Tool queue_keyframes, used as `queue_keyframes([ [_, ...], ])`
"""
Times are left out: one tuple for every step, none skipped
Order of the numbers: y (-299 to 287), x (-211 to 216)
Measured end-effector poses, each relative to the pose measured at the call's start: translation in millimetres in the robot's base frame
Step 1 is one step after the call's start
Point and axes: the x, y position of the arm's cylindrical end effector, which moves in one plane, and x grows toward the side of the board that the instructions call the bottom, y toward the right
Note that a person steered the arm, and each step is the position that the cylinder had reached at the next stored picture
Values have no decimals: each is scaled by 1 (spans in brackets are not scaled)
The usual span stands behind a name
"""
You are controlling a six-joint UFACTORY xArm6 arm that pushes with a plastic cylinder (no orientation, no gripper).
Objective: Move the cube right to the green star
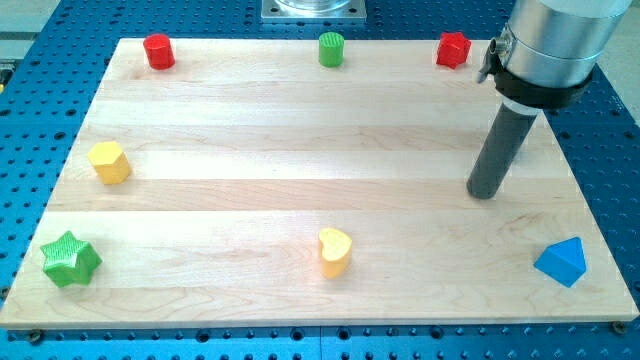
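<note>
Hand — my tip — up-left of faceted blue cube.

Seven blocks on wooden board.
Red: two, cylinder and block of unclear shape, maybe star.
Green: two, cylinder and star.
Yellow: two, hexagon-like block and heart.
Blue: one, pyramid-like block.
</note>
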Motion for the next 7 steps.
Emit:
queue_keyframes([
  [0,0],
  [0,-3],
  [-1,-2],
  [-4,-2],
  [-4,-2],
  [2,-2],
  [-34,2],
])
